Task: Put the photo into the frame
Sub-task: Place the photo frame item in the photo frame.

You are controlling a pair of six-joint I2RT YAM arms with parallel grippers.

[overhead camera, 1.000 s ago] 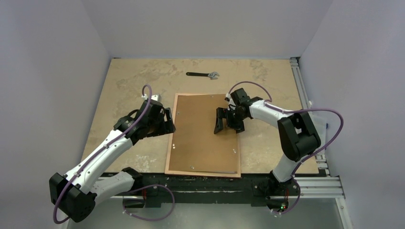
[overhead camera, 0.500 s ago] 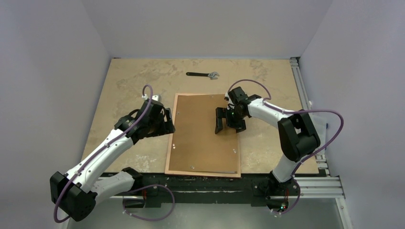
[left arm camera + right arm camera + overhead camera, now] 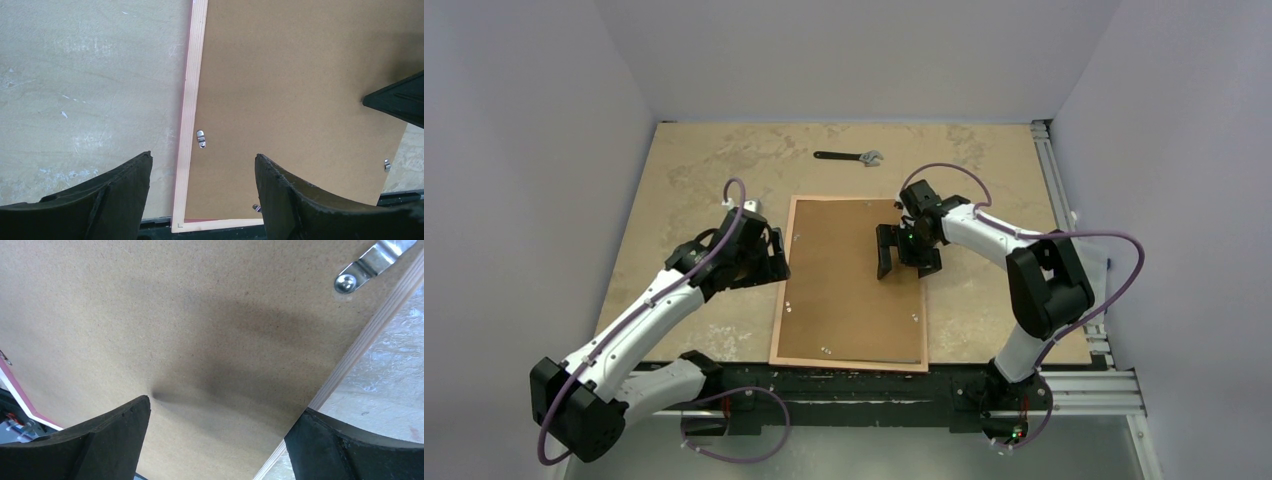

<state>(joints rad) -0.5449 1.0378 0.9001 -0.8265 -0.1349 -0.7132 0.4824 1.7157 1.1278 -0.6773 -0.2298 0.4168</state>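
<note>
The frame lies flat on the table, back up, its pale wood rail showing a thin pink line along the outer side. It sits between the 2 arms, its near edge right at the table's near edge. A plain brown backing board fills the back of it. The photo is hidden from all 3 views.

The left gripper hangs over the frame's left rail with its fingers spread well apart, 1 on the table side and 1 on the board side. Nothing is between them but the rail and a small metal clip below. It does not touch the frame.

The right gripper is over the board near the frame's right side, toward the far end. Its jaws stand wide, the fingers low above the board, and they grip nothing. A silver clip sits by the wood edge just beside them.

A black wrench lies well apart, beyond the frame's far end.
</note>
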